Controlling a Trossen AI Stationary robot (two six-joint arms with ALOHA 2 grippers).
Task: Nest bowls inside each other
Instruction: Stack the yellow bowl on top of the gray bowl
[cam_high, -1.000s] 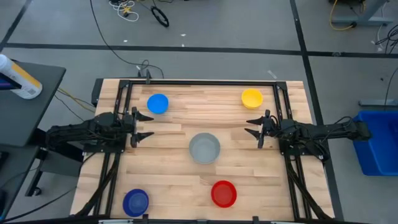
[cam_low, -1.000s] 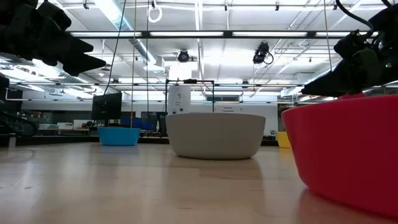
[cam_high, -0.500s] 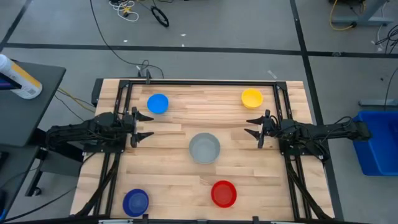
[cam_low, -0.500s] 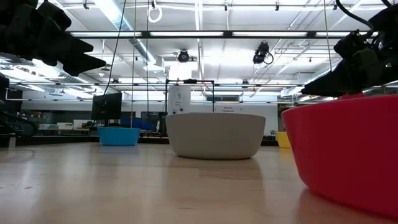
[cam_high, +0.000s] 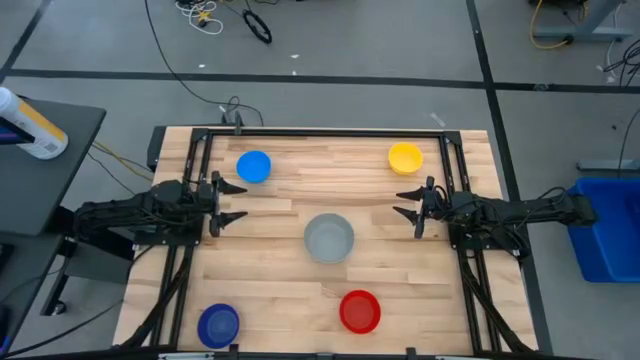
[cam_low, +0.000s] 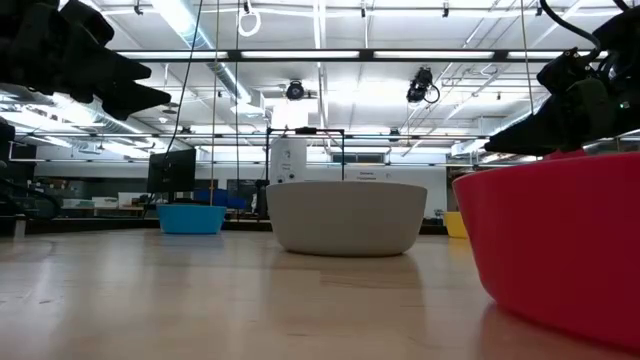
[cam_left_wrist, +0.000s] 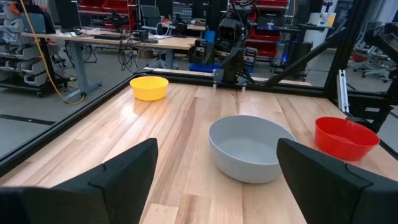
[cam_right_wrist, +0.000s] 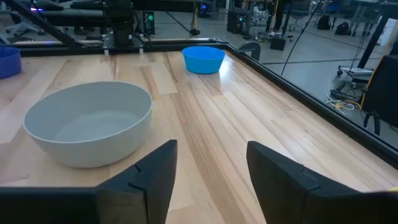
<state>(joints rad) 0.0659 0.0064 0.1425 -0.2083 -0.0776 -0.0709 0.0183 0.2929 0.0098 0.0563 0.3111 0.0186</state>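
Observation:
Five bowls stand apart on their bases on the wooden table. The grey bowl (cam_high: 329, 238) is in the middle, the light blue bowl (cam_high: 254, 166) far left, the yellow bowl (cam_high: 405, 157) far right, the dark blue bowl (cam_high: 218, 324) near left, the red bowl (cam_high: 360, 311) near right. My left gripper (cam_high: 235, 203) hovers open at the left side, pointing level toward the grey bowl (cam_left_wrist: 251, 147). My right gripper (cam_high: 408, 207) hovers open at the right side, facing the grey bowl (cam_right_wrist: 89, 130). Neither holds anything.
A black frame (cam_high: 320, 133) rims the table's far and side edges. Bare wood lies between the bowls. A blue bin (cam_high: 605, 225) stands on the floor to the right, and a dark side table with a bottle (cam_high: 28, 125) to the left.

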